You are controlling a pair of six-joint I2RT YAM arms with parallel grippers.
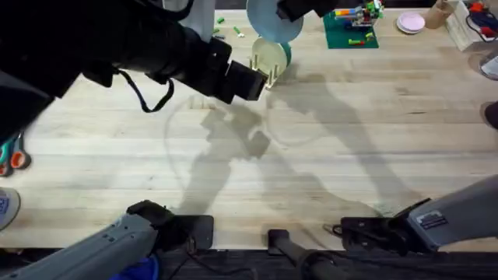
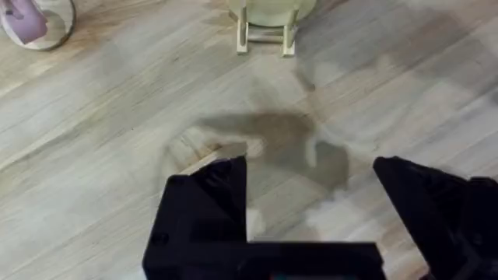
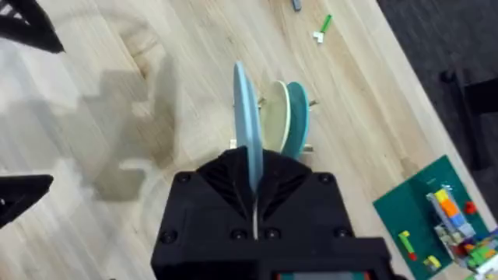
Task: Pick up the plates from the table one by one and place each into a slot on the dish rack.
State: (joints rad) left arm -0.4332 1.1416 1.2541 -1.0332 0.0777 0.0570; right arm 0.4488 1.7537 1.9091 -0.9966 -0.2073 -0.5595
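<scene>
**Pale blue plate gripped edge-on above the rack**

Black and large at the lower edge of the right wrist view, the right gripper [image 3: 253,204] is clenched on the rim of the pale blue plate [image 3: 244,124], which stands edge-on between its fingers; the clamped part of the rim is hidden. Just beyond it, the cream plate [image 3: 275,120] and the teal plate [image 3: 298,118] stand upright side by side in the dish rack [image 3: 308,149], whose pegs and legs are mostly covered by the plates and gripper.

In the left wrist view the left gripper [image 2: 311,202] hangs over the bare table [image 2: 93,155], its two black fingers spread apart with nothing between them; the rack's feet show at the upper edge, cut off.

In the overhead view, the left arm is a big dark blur across the upper left, and the blue plate sits at top centre, partly cut off, above the rack. A green baseplate [image 1: 350,35] with bricks lies at the upper right.
</scene>
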